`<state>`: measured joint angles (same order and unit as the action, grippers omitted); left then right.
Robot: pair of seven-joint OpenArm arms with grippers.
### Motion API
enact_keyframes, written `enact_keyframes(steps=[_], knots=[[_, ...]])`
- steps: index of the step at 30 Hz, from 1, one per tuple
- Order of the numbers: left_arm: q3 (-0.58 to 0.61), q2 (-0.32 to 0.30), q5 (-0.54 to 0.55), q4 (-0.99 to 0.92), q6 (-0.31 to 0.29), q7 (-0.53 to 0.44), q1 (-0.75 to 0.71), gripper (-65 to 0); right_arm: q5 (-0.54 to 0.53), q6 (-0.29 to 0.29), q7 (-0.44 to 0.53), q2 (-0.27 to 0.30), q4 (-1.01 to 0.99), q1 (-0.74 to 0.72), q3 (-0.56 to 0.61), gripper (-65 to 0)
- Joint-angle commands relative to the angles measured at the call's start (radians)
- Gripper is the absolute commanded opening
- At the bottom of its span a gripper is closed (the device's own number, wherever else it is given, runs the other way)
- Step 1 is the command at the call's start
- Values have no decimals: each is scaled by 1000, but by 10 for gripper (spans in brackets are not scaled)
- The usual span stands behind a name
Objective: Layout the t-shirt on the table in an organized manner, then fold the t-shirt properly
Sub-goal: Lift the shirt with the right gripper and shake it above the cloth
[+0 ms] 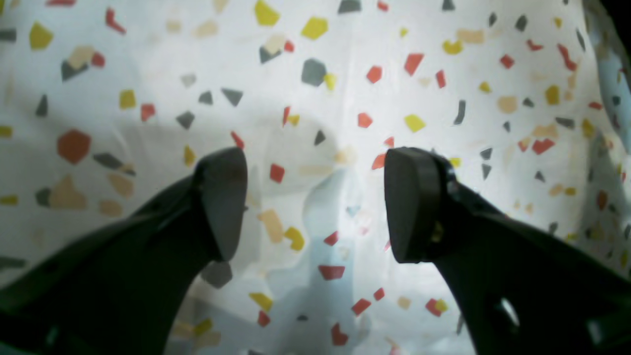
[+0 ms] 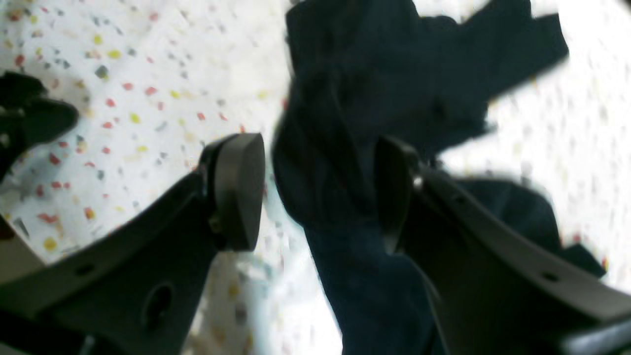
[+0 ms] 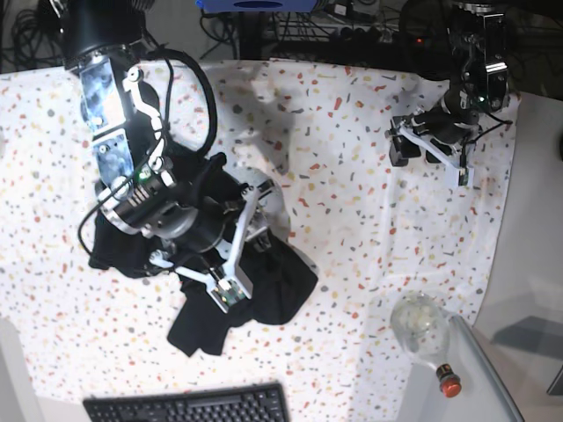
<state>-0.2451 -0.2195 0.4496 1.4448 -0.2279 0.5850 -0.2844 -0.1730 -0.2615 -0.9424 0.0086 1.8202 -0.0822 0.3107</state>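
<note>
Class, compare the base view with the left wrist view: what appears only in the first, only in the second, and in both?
Only the base view shows the black t-shirt lying crumpled, the right gripper above it, the keyboard and a bottle. Only the left wrist view shows the inner faces of the left gripper's pads, standing apart with nothing between. Both show the left gripper and the speckled table.

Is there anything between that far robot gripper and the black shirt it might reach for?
Nothing visible: only bare speckled table lies between the left gripper and the crumpled t-shirt.
</note>
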Motion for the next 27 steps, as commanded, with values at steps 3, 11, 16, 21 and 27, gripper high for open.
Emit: enact_keyframes(steps=[3,11,16,21,27], knots=[[-4,-8,8,7,-3,-18,3,-230,2,0,10,-20,-78,-81,49,-312],[-4,-10,8,3,-3,-20,-13,-230,-1,113,116,-42,-434,-222,160,-317],[-4,-11,8,3,-3,-20,-23,-230,-4,113,161,-42,-474,-225,97,-393],[-4,-11,8,3,-3,-20,-28,-230,-6,112,122,-43,-380,-213,17,-377],[-4,-11,8,3,-3,-20,-28,-230,-1,113,105,-86,-376,-232,-23,-290]])
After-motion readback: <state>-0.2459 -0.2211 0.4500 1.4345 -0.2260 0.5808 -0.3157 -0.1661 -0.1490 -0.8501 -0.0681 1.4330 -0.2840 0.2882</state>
